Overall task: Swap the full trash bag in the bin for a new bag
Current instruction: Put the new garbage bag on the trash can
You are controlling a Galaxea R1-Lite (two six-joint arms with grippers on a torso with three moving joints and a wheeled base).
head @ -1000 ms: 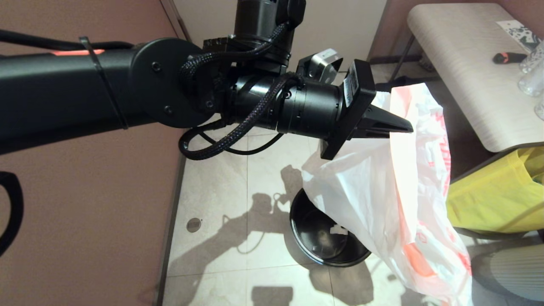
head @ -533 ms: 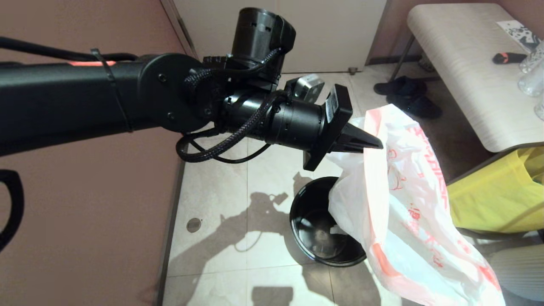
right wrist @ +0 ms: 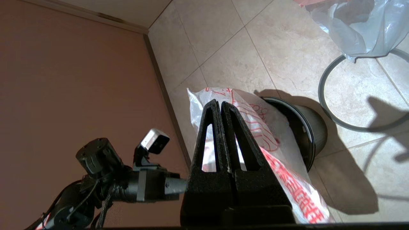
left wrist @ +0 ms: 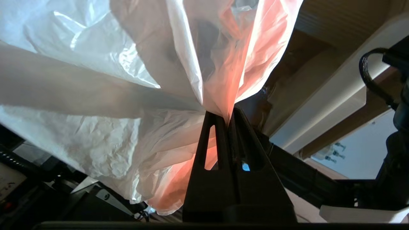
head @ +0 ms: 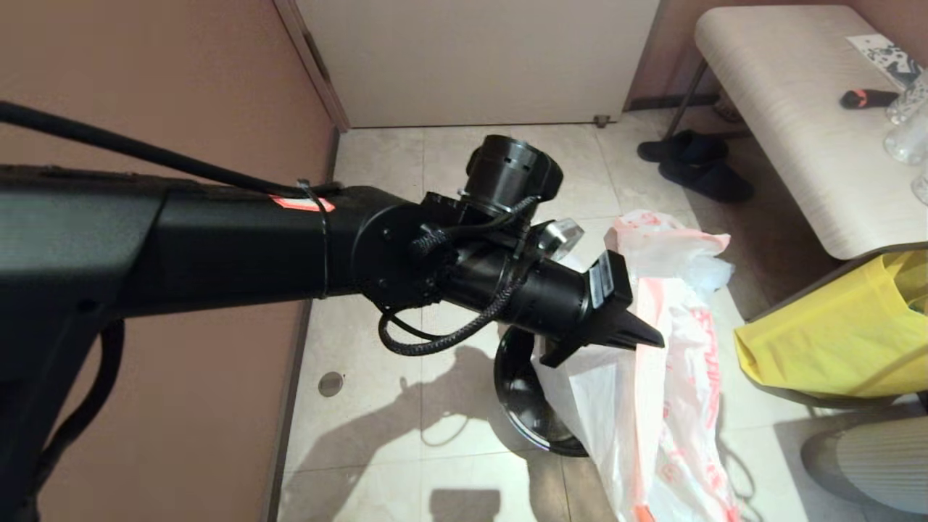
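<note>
My left gripper (head: 652, 339) is shut on the pink-red rim of the new bag (head: 652, 435), a thin white bag hanging limp from it. The bag drapes over the right side of the black bin (head: 518, 391), which stands on the floor tiles. In the left wrist view the rim fold is pinched between the fingertips (left wrist: 227, 116). The grey hoop (right wrist: 320, 89) lies on the floor beside the bin (right wrist: 314, 134). The full trash bag (head: 674, 232) sits just beyond the bin. My right gripper (right wrist: 220, 103) is shut above the new bag (right wrist: 265, 127), with nothing seen between its fingers.
A brown wall (head: 145, 87) runs close along the left of the bin. A yellow bag (head: 834, 341) stands at the right under a pale bench (head: 797, 109). Dark slippers (head: 689, 163) lie near the bench's far leg.
My left arm has come down with the new bag, bringing its rim a little lower, still well above the bin. The full trash bag behind it now shows.
</note>
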